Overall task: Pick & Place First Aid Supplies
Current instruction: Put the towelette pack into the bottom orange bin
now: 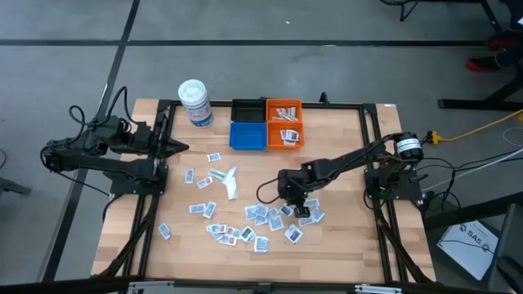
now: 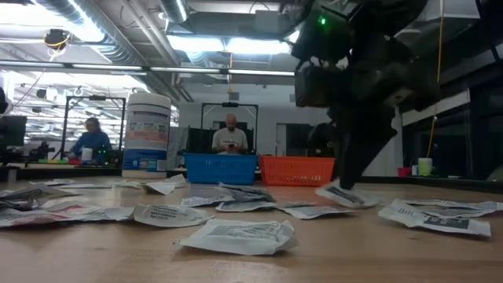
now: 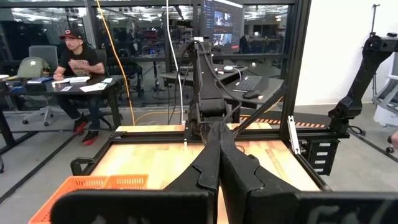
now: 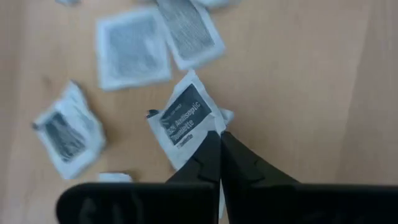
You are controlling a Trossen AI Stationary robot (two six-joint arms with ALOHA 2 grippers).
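Many small white sachets [image 1: 237,214] lie flat and scattered on the wooden table, also seen up close in the low view [image 2: 240,234]. My right gripper [image 1: 299,209] stands over the right part of the pile, pointing down, shut on one sachet printed "Antiseptic" [image 4: 185,121]. In the low view its fingers [image 2: 346,182] reach down to a sachet [image 2: 347,195] at table level. My left gripper [image 1: 176,148] waits shut at the table's left edge, clear of the sachets [image 3: 219,144]. My right gripper [image 4: 219,135] pinches the printed sachet at its edge [image 4: 208,134] between the two fingertips, coming from above and pointing down. Only the tips meet it. The rest of the sachet spreads out flat past the fingers, at or just above the table.
A blue bin [image 1: 247,135], an orange bin [image 1: 283,124] holding a few sachets and a black bin [image 1: 248,110] stand at the far middle. A white lidded tub [image 1: 195,103] stands left of them. People sit in the room beyond [image 2: 230,135].
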